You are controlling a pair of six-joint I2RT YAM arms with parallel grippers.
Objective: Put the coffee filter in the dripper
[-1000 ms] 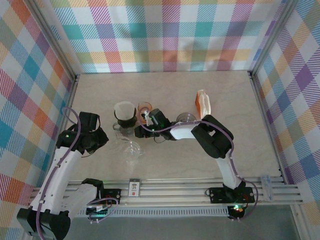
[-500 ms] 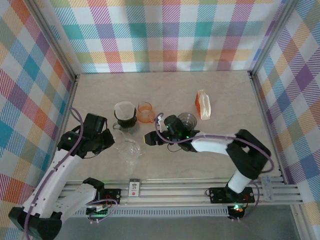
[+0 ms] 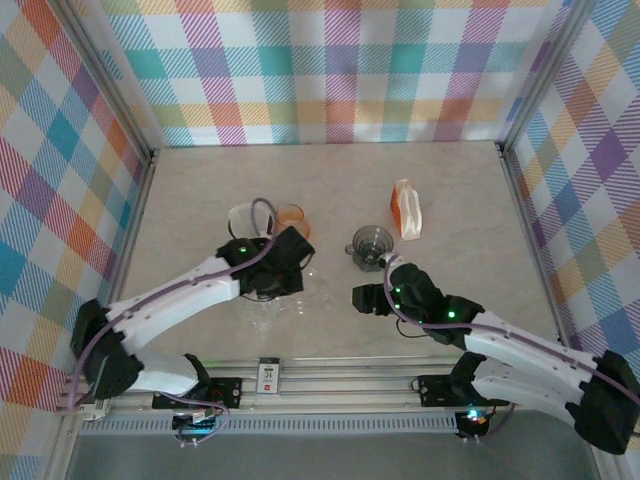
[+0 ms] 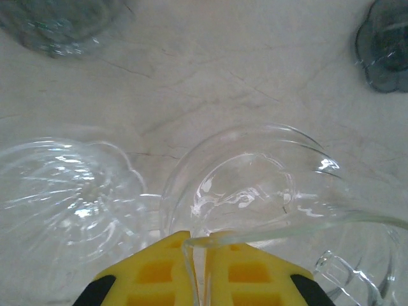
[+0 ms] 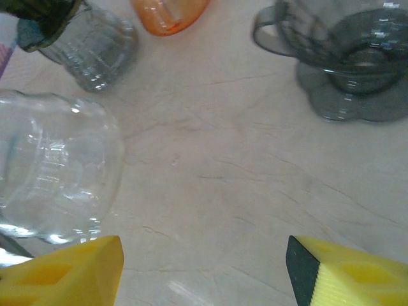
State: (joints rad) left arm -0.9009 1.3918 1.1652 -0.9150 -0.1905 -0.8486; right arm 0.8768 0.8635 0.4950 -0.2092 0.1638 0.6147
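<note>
Pale marbled counter (image 3: 450,180), boxed in by plaid walls on three sides. Left arm laid across the middle, covering part of the cluster of glassware at centre-left. Left hand (image 4: 199,250) pinched narrow on the thin rim of a clear glass vessel (image 4: 255,185), handle at its near right, nothing inside. Just to its left, a second clear ribbed glass piece (image 4: 64,191); touching it or merely overlapping in view, cannot tell which. Right hand (image 3: 360,298) well above bare counter to the right of the glassware, fingers (image 5: 64,268) spread wide, holding nothing. Grey smoked dripper (image 3: 372,243) upright just beyond the right hand, handle toward the left, empty. Orange-and-white packet (image 3: 406,208) lying just past the dripper on the far right side, apart from it. Coffee filter (image 3: 242,213): white paper, most of its top showing, at the far left of the cluster and partly hidden by the left arm and its cable; not in the grey dripper, well apart from it. Support under the filter not made out. Small orange cup (image 3: 293,214) just right of the filter, at the far edge of the left hand.
</note>
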